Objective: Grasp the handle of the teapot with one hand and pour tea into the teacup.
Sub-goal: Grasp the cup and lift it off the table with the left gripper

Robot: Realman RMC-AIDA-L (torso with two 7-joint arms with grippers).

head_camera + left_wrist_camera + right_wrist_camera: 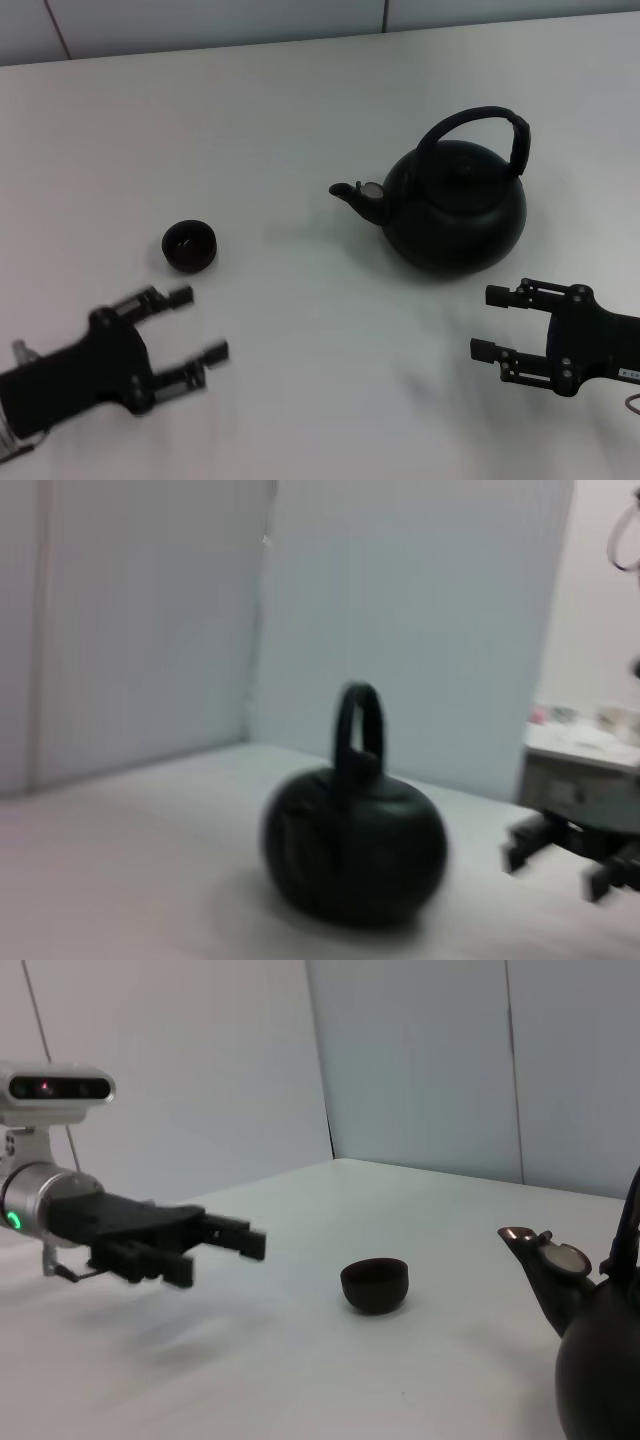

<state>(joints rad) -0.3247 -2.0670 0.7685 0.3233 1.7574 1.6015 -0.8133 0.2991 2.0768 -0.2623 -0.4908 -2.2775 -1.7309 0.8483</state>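
The matte black teapot (455,215) stands at the right of the white table (300,120), spout toward the left, its arched handle (478,122) upright over the lid. The small dark teacup (189,246) stands to its left, apart from it. My left gripper (200,323) is open and empty, just in front of the teacup. My right gripper (487,322) is open and empty, in front of the teapot and not touching it. The left wrist view shows the teapot (355,850), its handle (358,725) and the right gripper (556,865). The right wrist view shows the teacup (375,1283), the teapot's spout side (590,1360) and the left gripper (215,1245).
The table's far edge meets a pale wall (200,20) at the back. A grey stand with small items (580,760) shows beyond the table in the left wrist view.
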